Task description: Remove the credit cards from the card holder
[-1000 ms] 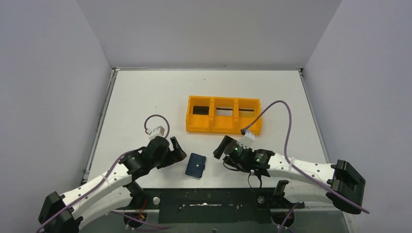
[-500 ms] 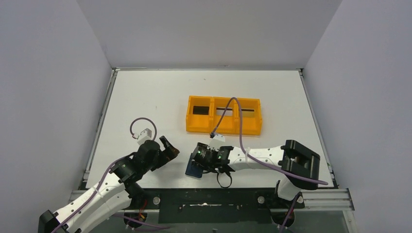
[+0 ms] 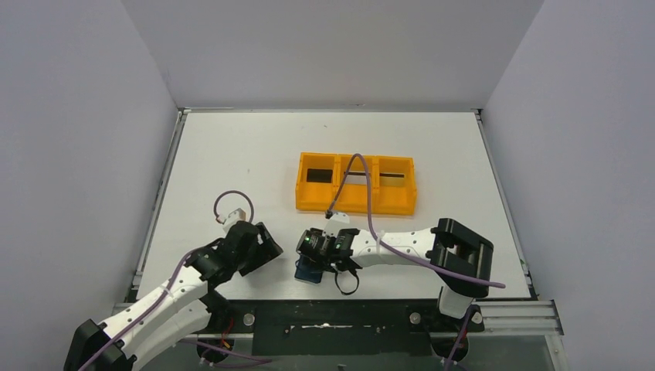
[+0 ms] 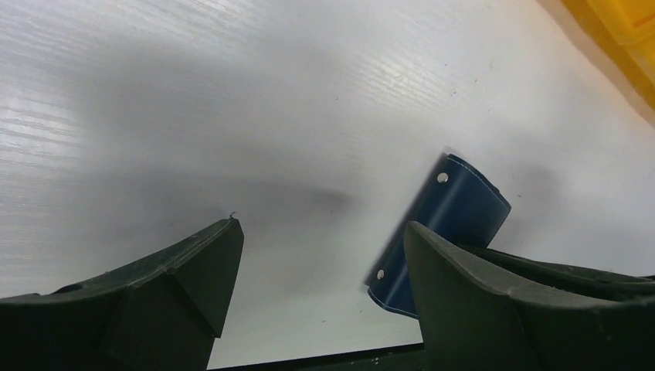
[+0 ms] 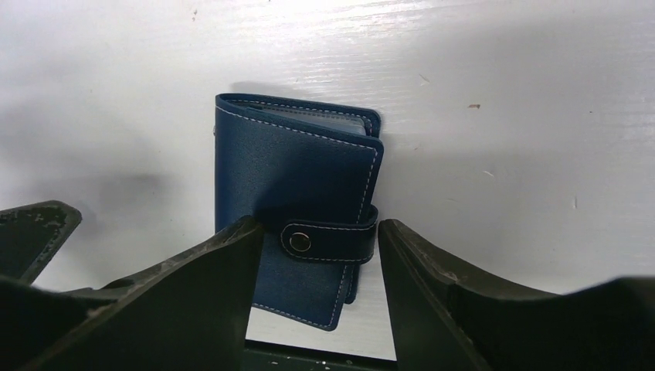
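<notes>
we see the white table (image 3: 216, 154), with the orange tray (image 3: 355, 205) toward its middle. the left gripper (image 4: 317, 232) hangs low, jaws wide with nothing between them. the right gripper (image 5: 317, 228) has jaws partway apart, straddling the navy card holder (image 5: 293, 162); contact we cannot tell. the holder lies flat and shut by the near edge, snap tab (image 5: 328, 241) fastened

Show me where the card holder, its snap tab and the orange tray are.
card holder (image 5: 293, 170), right wrist view, front cover
snap tab (image 5: 330, 241), right wrist view, middle of strap
orange tray (image 3: 313, 202), top view, near wall
</notes>
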Controlling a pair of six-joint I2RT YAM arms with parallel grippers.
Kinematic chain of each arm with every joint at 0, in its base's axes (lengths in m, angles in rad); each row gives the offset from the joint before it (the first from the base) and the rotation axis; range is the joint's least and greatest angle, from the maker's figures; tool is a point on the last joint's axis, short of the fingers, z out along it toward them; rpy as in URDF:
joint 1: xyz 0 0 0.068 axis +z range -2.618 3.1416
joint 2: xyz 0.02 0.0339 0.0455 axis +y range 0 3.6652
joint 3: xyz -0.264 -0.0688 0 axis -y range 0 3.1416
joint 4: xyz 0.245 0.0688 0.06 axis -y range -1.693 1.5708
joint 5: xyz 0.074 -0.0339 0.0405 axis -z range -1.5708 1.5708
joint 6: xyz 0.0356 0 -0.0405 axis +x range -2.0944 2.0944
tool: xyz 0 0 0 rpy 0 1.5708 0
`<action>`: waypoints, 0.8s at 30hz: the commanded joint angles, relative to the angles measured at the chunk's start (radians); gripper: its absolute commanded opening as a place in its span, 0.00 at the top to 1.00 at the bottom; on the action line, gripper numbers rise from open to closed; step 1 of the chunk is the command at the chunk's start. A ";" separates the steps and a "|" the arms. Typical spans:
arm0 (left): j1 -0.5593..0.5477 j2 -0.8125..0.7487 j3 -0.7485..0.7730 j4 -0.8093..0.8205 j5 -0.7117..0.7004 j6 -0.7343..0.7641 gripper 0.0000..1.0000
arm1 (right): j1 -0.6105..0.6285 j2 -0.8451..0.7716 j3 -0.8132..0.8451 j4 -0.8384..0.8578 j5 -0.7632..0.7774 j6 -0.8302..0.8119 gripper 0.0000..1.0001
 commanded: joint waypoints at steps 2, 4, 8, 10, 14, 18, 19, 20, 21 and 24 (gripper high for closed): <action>0.008 0.039 0.033 0.093 0.087 0.061 0.28 | -0.013 0.006 0.028 -0.016 0.005 -0.016 0.49; 0.007 0.051 0.024 0.132 0.132 0.084 0.34 | -0.013 0.015 0.033 -0.019 -0.001 -0.021 0.55; 0.006 0.082 0.007 0.213 0.224 0.122 0.38 | -0.012 0.015 0.040 -0.042 0.006 -0.024 0.62; 0.006 0.111 0.005 0.253 0.287 0.143 0.38 | -0.016 -0.002 0.021 -0.015 0.007 -0.030 0.67; -0.004 0.181 0.001 0.348 0.377 0.168 0.39 | -0.039 -0.040 -0.030 0.074 -0.025 -0.064 0.68; -0.044 0.267 0.009 0.365 0.371 0.181 0.41 | -0.056 -0.061 -0.062 0.139 -0.058 -0.099 0.68; -0.056 0.288 0.009 0.373 0.371 0.184 0.43 | -0.059 -0.065 -0.069 0.148 -0.061 -0.103 0.67; -0.070 0.310 0.010 0.379 0.371 0.185 0.45 | -0.064 -0.070 -0.077 0.160 -0.069 -0.108 0.67; -0.085 0.326 0.012 0.379 0.364 0.183 0.49 | -0.069 -0.074 -0.088 0.172 -0.076 -0.109 0.67; -0.129 0.361 0.006 0.397 0.338 0.162 0.55 | -0.090 -0.085 -0.137 0.249 -0.131 -0.109 0.71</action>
